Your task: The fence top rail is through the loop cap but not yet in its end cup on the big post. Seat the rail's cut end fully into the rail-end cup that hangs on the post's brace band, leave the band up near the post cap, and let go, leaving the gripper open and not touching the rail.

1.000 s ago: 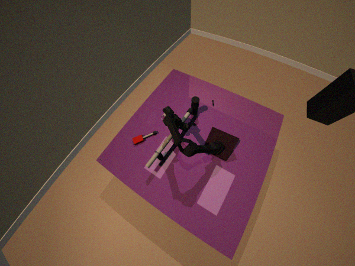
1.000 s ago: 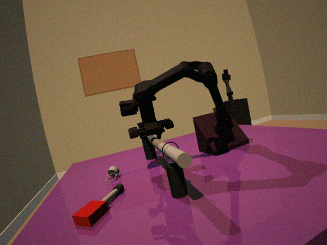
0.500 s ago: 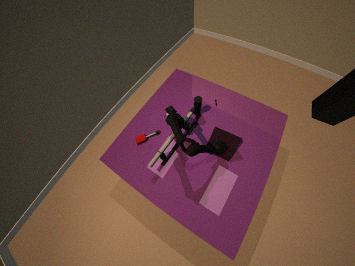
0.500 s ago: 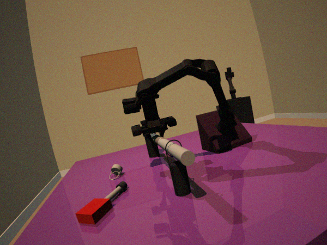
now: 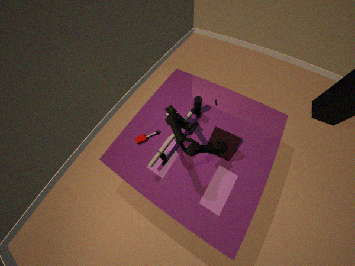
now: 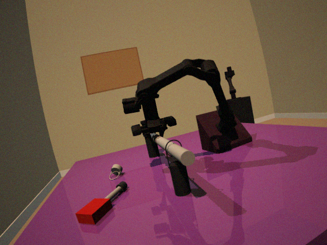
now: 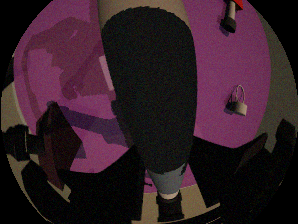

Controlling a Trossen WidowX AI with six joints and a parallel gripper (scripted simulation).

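The cream rail [image 5: 167,145] [image 6: 174,151] runs through the black loop [image 6: 166,150] on the small post [image 5: 163,158] [image 6: 180,179]. Its near end sticks out past the loop. My gripper [image 5: 184,122] [image 6: 153,134] [image 7: 162,139] is shut on the rail near its far end, around a dark and blue-grey stretch. A short pale stretch beyond the fingers meets the dark end cup [image 5: 194,111] [image 7: 170,207] at the big post [image 5: 197,101] [image 6: 151,148]. How deep the cut end sits is hidden. The brace band's height is too dark to tell.
A red block [image 5: 141,139] [image 6: 94,209] with a pale handle lies beside the rail. A small cap with a wire ring [image 6: 116,168] [image 7: 240,107] lies near the big post. The arm stands at a dark red box [image 5: 234,142] [image 6: 205,133].
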